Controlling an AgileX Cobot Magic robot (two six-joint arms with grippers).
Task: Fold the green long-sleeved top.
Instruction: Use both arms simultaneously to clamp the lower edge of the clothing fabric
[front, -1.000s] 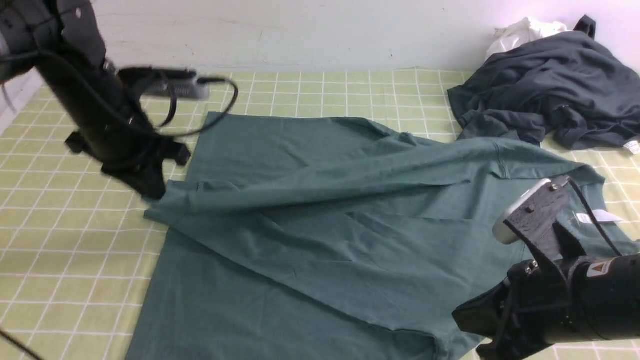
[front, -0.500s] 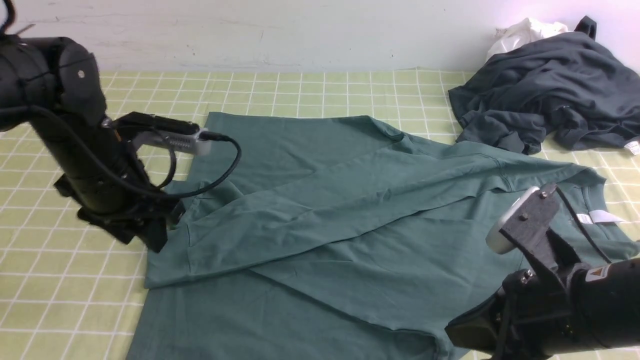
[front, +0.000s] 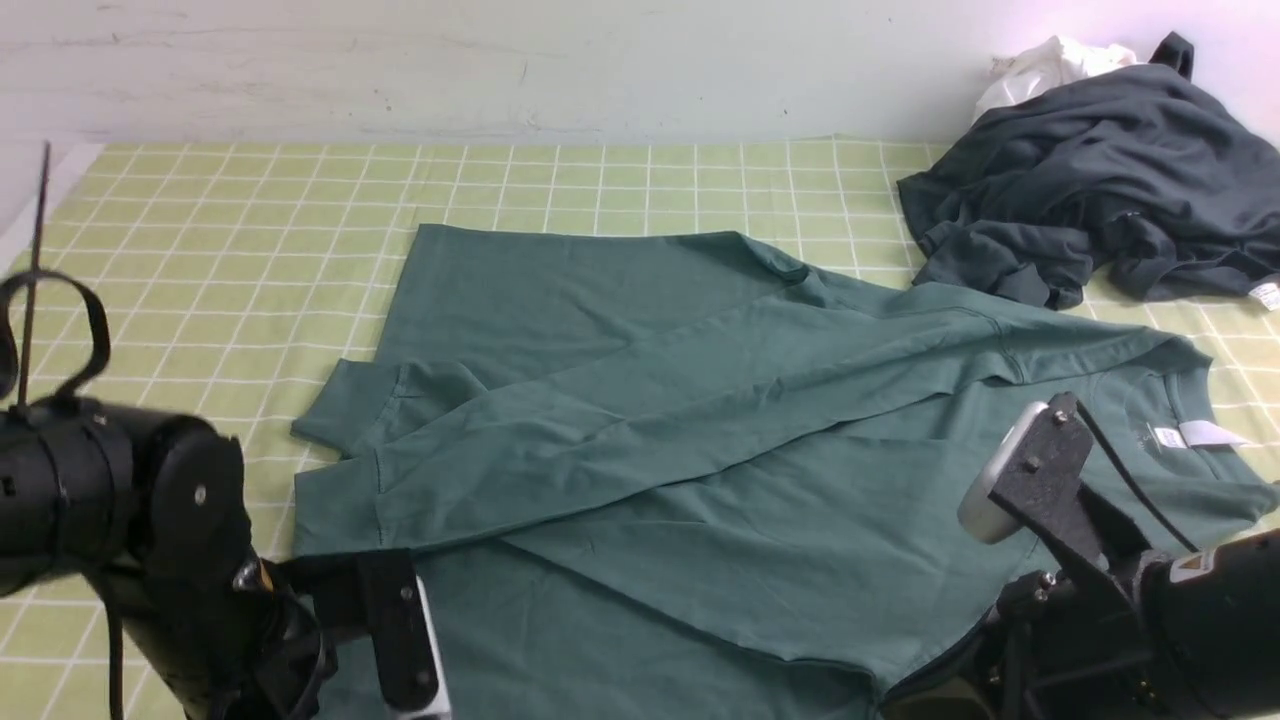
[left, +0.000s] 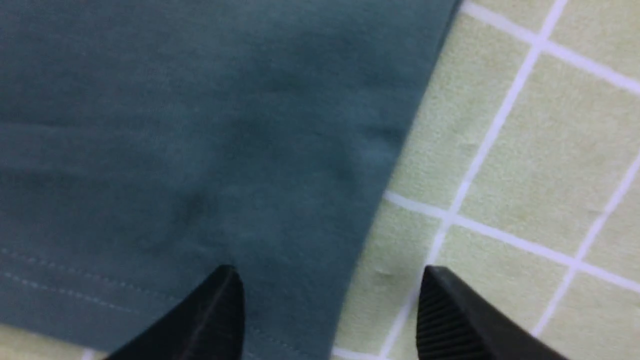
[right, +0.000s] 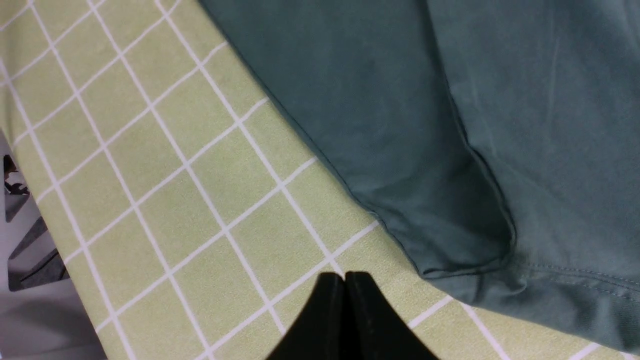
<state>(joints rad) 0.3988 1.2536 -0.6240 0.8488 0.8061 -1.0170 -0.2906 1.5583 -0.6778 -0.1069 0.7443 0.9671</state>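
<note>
Front view: the green long-sleeved top (front: 640, 420) is spread across the checked tablecloth (front: 250, 250), collar toward the robot's right, hem toward its left.
The left gripper (left: 330, 280) is held with jaws apart astride the top's near-left edge, one finger over fabric, one over cloth. The right gripper (right: 345, 277) is pressed together, empty, just beside the near right edge. The hem corner is judged nearest the left arm.
</note>
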